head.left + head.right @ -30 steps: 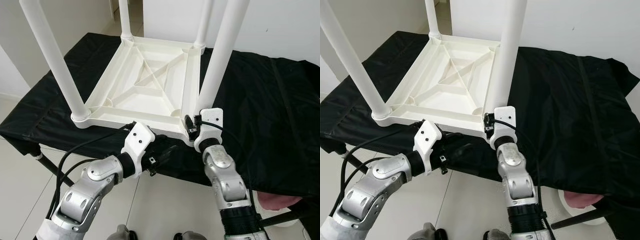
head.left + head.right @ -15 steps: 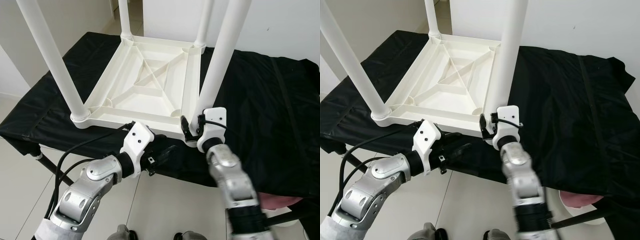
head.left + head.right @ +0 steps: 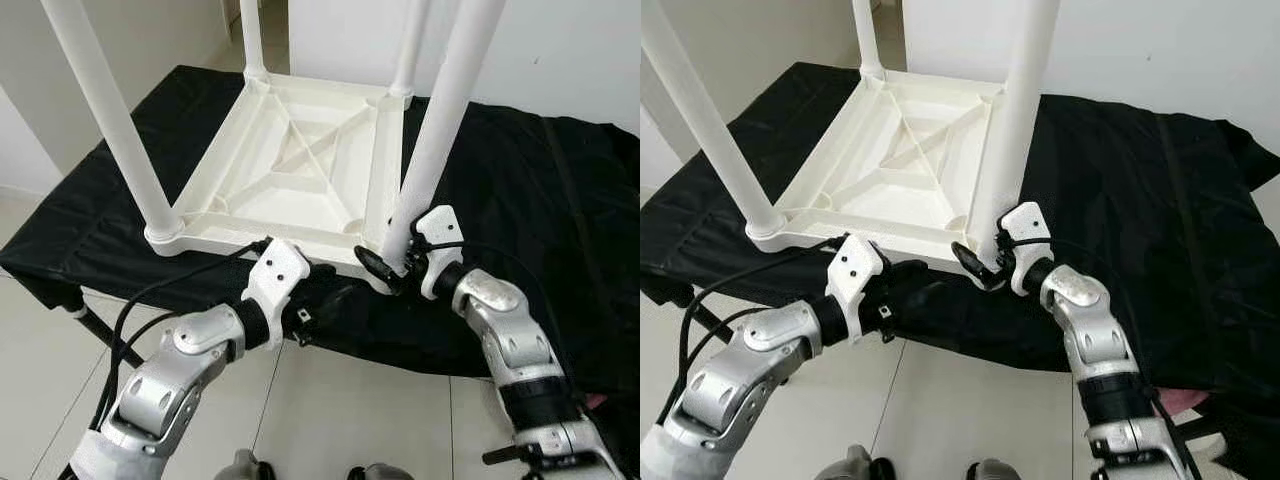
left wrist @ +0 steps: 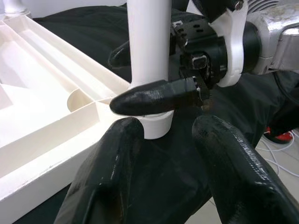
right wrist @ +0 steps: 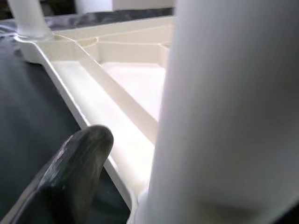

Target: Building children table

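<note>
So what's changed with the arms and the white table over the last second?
The right gripper swung its arm out to the robot's right and now reaches in sideways at the base of the near right leg, fingers open around it. The left gripper stayed open by the near edge of the upturned table, which hasn't moved.

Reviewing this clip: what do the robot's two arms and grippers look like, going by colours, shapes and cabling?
Both arms are rounded silver metal segments with black joint rings. Each wrist carries a white angular plastic bracket ahead of a black cuff. The left gripper and right gripper each have long, glossy black fingers with rounded tips. Loose black cables loop along the left arm; a thinner one runs over the right wrist.
</note>
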You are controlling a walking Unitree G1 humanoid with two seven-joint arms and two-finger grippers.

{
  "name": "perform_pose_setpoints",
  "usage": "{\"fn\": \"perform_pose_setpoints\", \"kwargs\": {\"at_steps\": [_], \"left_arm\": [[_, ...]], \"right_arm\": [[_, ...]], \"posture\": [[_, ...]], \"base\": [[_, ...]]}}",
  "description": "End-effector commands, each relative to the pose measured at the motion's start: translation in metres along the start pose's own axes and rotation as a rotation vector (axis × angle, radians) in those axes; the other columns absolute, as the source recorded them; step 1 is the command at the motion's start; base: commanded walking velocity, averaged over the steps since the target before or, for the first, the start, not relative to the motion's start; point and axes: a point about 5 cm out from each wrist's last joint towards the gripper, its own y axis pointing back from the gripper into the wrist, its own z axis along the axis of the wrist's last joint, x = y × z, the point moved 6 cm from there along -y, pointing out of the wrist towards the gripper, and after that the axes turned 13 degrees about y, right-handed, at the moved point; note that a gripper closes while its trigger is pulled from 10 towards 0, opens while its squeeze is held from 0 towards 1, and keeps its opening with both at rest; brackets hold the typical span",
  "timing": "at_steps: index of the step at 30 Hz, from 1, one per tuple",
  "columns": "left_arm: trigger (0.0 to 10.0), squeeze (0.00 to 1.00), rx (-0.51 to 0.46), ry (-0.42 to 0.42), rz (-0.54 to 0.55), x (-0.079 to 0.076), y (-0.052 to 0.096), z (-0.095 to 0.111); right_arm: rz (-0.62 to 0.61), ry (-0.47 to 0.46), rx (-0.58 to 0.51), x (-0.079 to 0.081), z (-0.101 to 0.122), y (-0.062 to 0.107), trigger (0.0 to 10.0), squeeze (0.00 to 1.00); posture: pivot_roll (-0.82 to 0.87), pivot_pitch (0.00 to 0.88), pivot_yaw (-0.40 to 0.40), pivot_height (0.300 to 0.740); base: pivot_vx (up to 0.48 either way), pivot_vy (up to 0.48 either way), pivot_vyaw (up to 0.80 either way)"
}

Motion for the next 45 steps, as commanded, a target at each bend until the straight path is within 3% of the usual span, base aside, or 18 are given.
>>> {"fn": "perform_pose_setpoints", "kwargs": {"at_steps": [1, 3, 4, 5, 6, 18, 19, 20, 21, 31, 32, 36, 40, 43, 45], "left_arm": [[10.0, 0.00, 0.014, 0.007, -0.037, -0.002, -0.001, -0.003], [10.0, 0.00, 0.014, 0.005, -0.036, -0.002, -0.001, -0.003], [10.0, 0.00, 0.014, 0.003, -0.036, -0.002, -0.001, -0.003], [10.0, 0.00, 0.014, 0.003, -0.036, -0.002, -0.001, -0.003], [10.0, 0.00, 0.012, 0.001, -0.032, -0.001, 0.000, -0.001], [10.0, 0.00, 0.004, 0.003, -0.030, -0.002, -0.001, 0.000], [10.0, 0.00, 0.003, 0.004, -0.031, -0.002, -0.001, 0.000], [10.0, 0.00, 0.003, 0.004, -0.031, -0.002, -0.001, 0.000], [10.0, 0.00, 0.002, 0.006, -0.034, -0.002, -0.002, -0.001], [10.0, 0.00, 0.003, 0.012, -0.038, -0.003, -0.003, -0.002], [10.0, 0.00, 0.002, 0.013, -0.041, -0.004, -0.003, -0.002], [10.0, 0.00, 0.001, 0.015, -0.042, -0.005, -0.003, -0.002], [10.0, 0.00, 0.002, 0.015, -0.040, -0.004, -0.004, -0.002], [10.0, 0.00, 0.000, 0.015, -0.039, -0.004, -0.004, -0.002], [10.0, 0.00, -0.002, 0.016, -0.036, -0.004, -0.004, -0.002]], "right_arm": [[0.058, 0.011, 0.009, 0.005, -0.004, -0.007, 10.0, 0.00], [0.070, 0.010, 0.011, 0.005, -0.006, -0.009, 10.0, 0.00], [0.078, 0.005, 0.015, 0.006, -0.008, -0.011, 3.3, 0.00], [0.078, 0.005, 0.015, 0.006, -0.008, -0.011, 3.3, 0.00], [0.095, 0.000, 0.023, 0.005, -0.013, -0.014, 0.0, 0.00], [0.089, -0.027, 0.035, 0.005, -0.024, -0.013, 0.0, 0.00], [0.069, -0.033, 0.033, 0.003, -0.025, -0.013, 0.9, 0.00], [0.069, -0.033, 0.033, 0.003, -0.025, -0.013, 0.9, 0.00], [0.011, -0.054, 0.017, 0.000, -0.022, -0.012, 10.0, 0.00], [-0.199, -0.066, 0.008, -0.012, -0.010, -0.009, 10.0, 0.00], [-0.285, -0.097, 0.024, -0.013, -0.008, -0.008, 10.0, 0.00], [-0.375, -0.119, 0.052, -0.016, -0.008, -0.006, 10.0, 0.00], [-0.547, -0.127, 0.091, -0.016, -0.004, -0.001, 10.0, 0.00], [-0.589, -0.115, 0.101, -0.015, -0.002, 0.000, 10.0, 0.00], [-0.688, -0.130, 0.132, -0.012, 0.001, 0.001, 10.0, 0.00]], "posture": [[-0.07, 0.043, 0.023, 0.740], [-0.07, 0.043, 0.022, 0.740], [-0.07, 0.043, 0.022, 0.740], [-0.07, 0.043, 0.022, 0.740], [-0.07, 0.040, 0.021, 0.740], [-0.06, 0.041, 0.016, 0.740], [-0.06, 0.043, 0.015, 0.740], [-0.06, 0.043, 0.015, 0.740], [-0.07, 0.045, 0.015, 0.740], [-0.08, 0.052, 0.015, 0.740], [-0.08, 0.054, 0.013, 0.740], [-0.08, 0.055, 0.012, 0.740], [-0.08, 0.055, 0.008, 0.740], [-0.08, 0.056, 0.006, 0.740], [-0.08, 0.056, 0.001, 0.740]], "base": [[0.000, 0.000, 0.00], [0.000, 0.000, 0.00], [0.000, 0.000, 0.00], [0.000, 0.000, 0.00], [0.000, 0.000, 0.00], [0.000, 0.000, 0.00], [0.000, 0.000, 0.00], [0.000, 0.000, 0.00], [0.000, 0.000, 0.00], [0.000, 0.000, 0.00], [0.000, 0.000, 0.00], [0.000, 0.000, 0.00], [0.000, 0.000, 0.00], [0.000, 0.000, 0.00], [0.000, 0.000, 0.00]]}}
